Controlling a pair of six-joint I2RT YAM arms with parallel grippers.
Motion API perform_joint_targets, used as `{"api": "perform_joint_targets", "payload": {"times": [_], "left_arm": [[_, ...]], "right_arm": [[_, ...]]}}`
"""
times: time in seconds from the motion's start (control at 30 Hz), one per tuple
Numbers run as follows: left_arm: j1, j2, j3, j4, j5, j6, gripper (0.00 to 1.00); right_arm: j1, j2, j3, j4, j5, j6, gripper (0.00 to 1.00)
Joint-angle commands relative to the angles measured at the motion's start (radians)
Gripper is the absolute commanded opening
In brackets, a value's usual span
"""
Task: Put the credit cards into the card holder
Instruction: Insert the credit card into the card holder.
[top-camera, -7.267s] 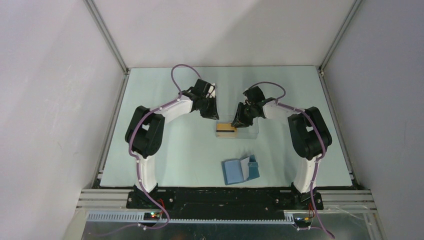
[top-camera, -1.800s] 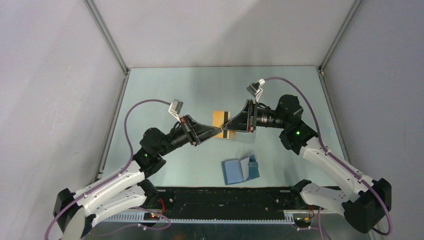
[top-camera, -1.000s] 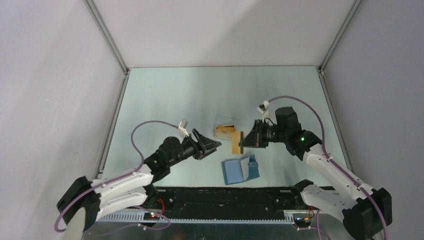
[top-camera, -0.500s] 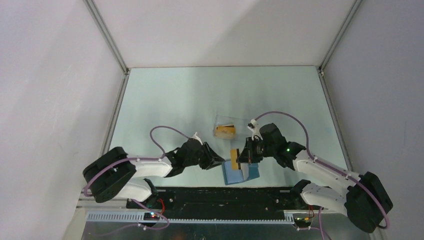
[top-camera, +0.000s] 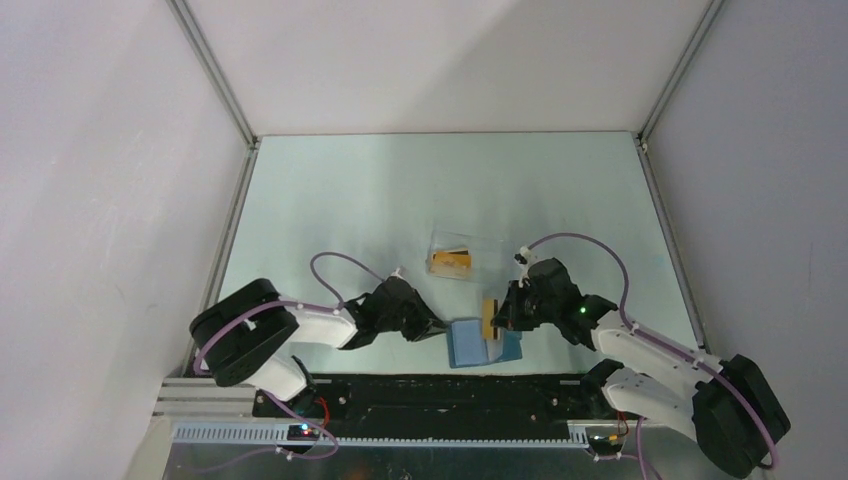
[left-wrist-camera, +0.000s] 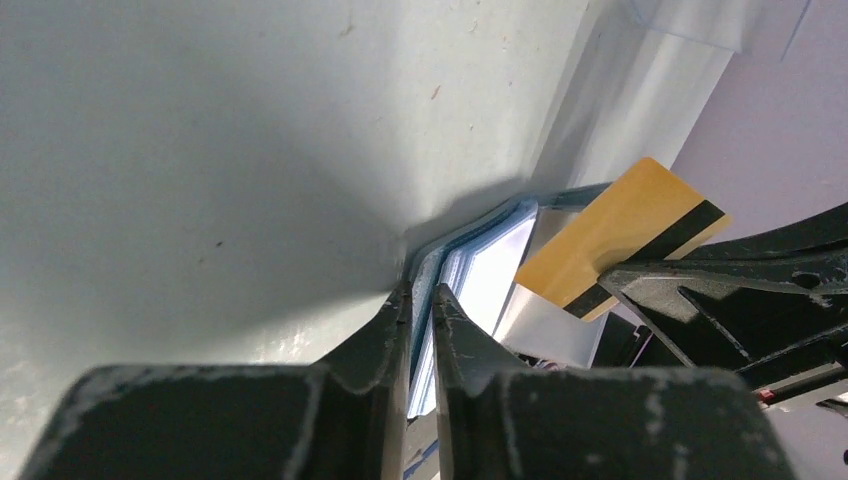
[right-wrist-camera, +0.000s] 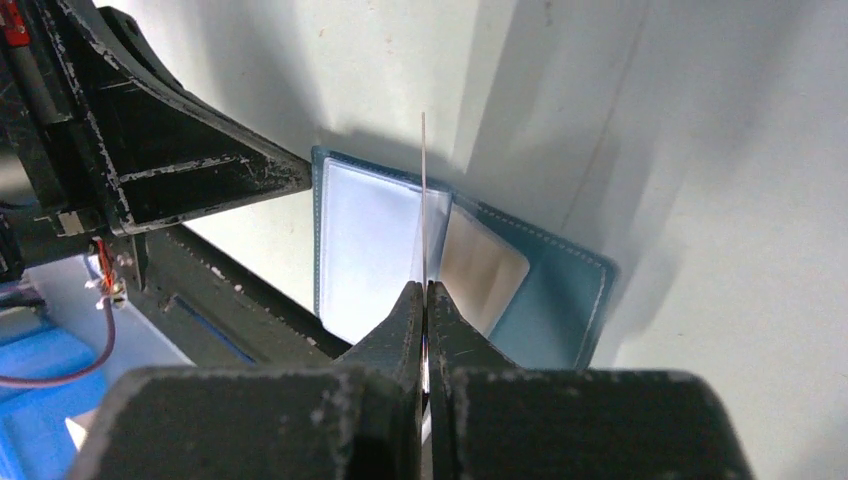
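Note:
The blue card holder (top-camera: 465, 345) lies open near the table's front edge, its pale clear sleeves up (right-wrist-camera: 365, 235). My left gripper (top-camera: 440, 328) is low at its left side, with the jaws pinched on the edge of the holder's left flap (left-wrist-camera: 440, 255). My right gripper (top-camera: 500, 313) is shut on an orange-gold credit card (top-camera: 489, 314) with a black stripe (left-wrist-camera: 620, 235). It holds the card on edge just above the holder's middle fold. In the right wrist view the card (right-wrist-camera: 423, 190) shows as a thin upright line. More credit cards (top-camera: 452, 262) lie in the clear box.
A clear plastic box (top-camera: 468, 250) with orange cards in it sits on the pale green table (top-camera: 350, 200) beyond the holder. Both forearms lie low along the front edge. The black base rail (top-camera: 450, 390) runs just in front of the holder.
Both arms have come down and toward the front edge. The left jaws have closed on the holder's left flap. The right gripper has carried the card from near the box to over the holder.

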Motion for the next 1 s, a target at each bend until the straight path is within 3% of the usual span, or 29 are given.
{"api": "perform_joint_targets", "payload": {"times": [0.0,0.23,0.4,0.97], "left_arm": [[-0.007,0.040,0.049,0.021,0.013,0.017,0.15],[-0.008,0.060,0.048,0.021,0.011,0.017,0.11],[-0.008,0.058,0.035,0.020,-0.004,0.009,0.01],[0.000,0.046,0.020,0.007,-0.046,-0.009,0.00]], "right_arm": [[-0.014,-0.050,-0.026,-0.025,0.079,0.011,0.00],[-0.031,0.013,-0.055,0.039,0.001,0.018,0.00],[-0.056,0.002,-0.075,0.083,-0.090,0.075,0.00],[-0.092,0.069,-0.164,0.181,-0.243,0.186,0.00]]}}
